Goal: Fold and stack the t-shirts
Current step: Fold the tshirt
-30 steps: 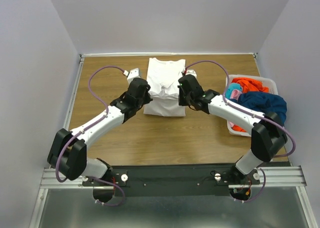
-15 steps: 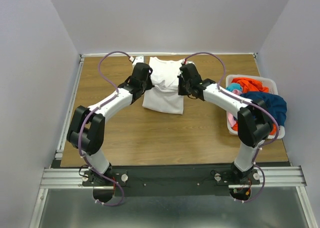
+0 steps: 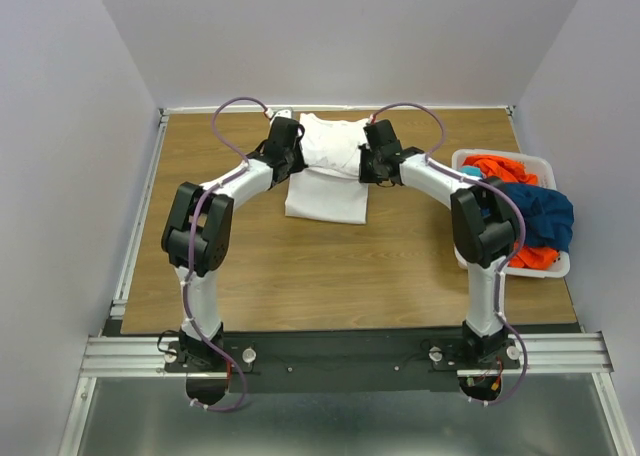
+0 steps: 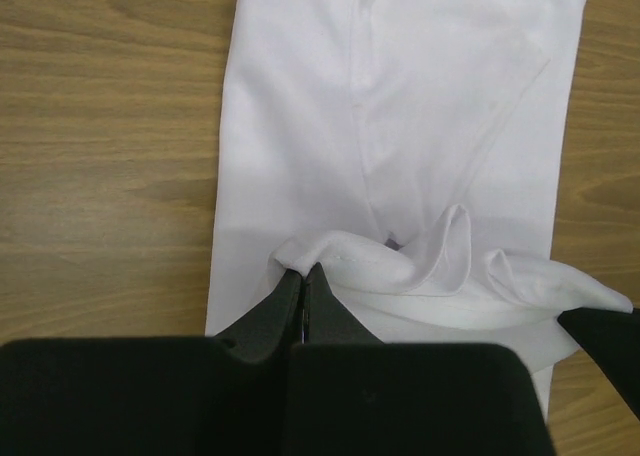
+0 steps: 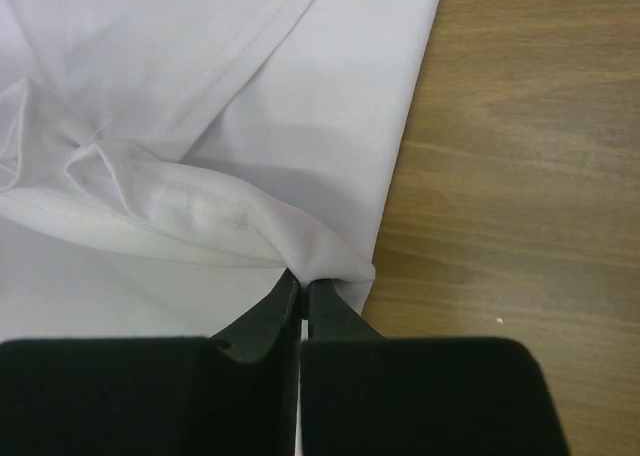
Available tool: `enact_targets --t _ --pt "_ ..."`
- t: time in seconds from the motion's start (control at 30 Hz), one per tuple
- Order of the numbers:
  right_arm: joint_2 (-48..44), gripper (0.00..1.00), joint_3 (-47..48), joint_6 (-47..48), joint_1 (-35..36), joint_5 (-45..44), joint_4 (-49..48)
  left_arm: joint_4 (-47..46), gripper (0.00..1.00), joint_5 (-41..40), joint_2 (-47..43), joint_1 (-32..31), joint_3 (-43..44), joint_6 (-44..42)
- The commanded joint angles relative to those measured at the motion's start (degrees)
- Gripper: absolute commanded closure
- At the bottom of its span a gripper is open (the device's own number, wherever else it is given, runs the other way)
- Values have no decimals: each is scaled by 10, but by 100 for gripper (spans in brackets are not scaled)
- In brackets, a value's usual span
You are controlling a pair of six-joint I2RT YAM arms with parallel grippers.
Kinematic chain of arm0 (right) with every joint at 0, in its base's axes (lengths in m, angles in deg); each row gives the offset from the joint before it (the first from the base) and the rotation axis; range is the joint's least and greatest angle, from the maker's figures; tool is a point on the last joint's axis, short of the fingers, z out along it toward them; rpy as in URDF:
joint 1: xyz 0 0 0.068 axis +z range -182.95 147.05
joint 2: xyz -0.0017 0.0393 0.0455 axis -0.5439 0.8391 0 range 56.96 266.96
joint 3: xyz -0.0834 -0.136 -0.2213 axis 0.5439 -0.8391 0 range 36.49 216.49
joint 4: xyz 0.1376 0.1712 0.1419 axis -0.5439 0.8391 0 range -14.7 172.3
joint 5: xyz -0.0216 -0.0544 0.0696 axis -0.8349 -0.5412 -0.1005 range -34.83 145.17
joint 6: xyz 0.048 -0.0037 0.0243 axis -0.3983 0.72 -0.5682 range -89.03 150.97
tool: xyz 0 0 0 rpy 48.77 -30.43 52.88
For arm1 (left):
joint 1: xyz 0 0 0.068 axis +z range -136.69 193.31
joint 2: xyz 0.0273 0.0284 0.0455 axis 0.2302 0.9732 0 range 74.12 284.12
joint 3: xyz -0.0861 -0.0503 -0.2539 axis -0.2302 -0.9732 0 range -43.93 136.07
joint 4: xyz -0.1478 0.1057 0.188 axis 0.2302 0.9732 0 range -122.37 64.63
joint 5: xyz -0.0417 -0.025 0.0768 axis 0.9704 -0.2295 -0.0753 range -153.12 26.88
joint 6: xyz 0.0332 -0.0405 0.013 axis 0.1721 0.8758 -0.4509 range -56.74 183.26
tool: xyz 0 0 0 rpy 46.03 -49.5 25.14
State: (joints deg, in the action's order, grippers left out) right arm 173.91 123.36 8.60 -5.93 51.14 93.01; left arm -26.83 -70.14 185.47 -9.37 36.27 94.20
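Note:
A white t-shirt [image 3: 328,171] lies partly folded at the far middle of the table. My left gripper [image 3: 287,156] is shut on its hem at the left edge; the pinch shows in the left wrist view [image 4: 303,272], with the white cloth [image 4: 400,126] spread beyond. My right gripper [image 3: 372,158] is shut on the hem at the right edge, seen in the right wrist view [image 5: 303,279] over the white cloth [image 5: 200,96]. The hem between them sags, lifted over the lower layer. Orange [image 3: 500,168] and dark blue [image 3: 535,208] t-shirts lie in a bin.
A white plastic bin [image 3: 462,160] stands at the right edge, holding the coloured shirts and a teal piece [image 3: 466,175]. Bare wooden table [image 3: 330,266] lies in front of the white shirt. Grey walls close in the far and side edges.
Both grippers have carried the shirt's near hem away from me, toward the collar end. The arms are stretched further out and the visible shirt has become shorter.

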Motion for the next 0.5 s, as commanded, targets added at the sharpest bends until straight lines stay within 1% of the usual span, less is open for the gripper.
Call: enact_targets --t 0.0,0.03,0.1,0.17,0.2,0.23,0.27,0.3,0.33,0.43,0.47 --pt "44 92 43 13 -11 24 -6 0 100 28 33 9 30 -20" --pt "52 89 51 16 -16 25 -6 4 100 31 40 10 42 -22" --pt "67 81 73 21 -20 29 -5 10 93 32 53 13 57 -21" --pt "67 56 80 28 -22 32 -5 16 71 32 56 18 62 -24" --pt "60 44 80 33 -23 32 -5 17 64 28 55 18 65 -24" --pt "55 34 77 35 -22 34 -5 20 57 25 53 18 66 -23" --pt "48 24 74 35 -22 37 -5 23 36 25 45 18 68 -23" --pt "41 17 60 36 -22 44 -5 24 21 25 39 18 64 -21" --pt "21 0 52 39 -22 65 -5 23 6 28 24 18 60 -18" --pt "-14 0 10 37 -22 88 -7 17 5 36 -4 17 30 -7" --pt "-38 0 -4 36 -22 109 -8 12 5 38 -26 14 18 -3"
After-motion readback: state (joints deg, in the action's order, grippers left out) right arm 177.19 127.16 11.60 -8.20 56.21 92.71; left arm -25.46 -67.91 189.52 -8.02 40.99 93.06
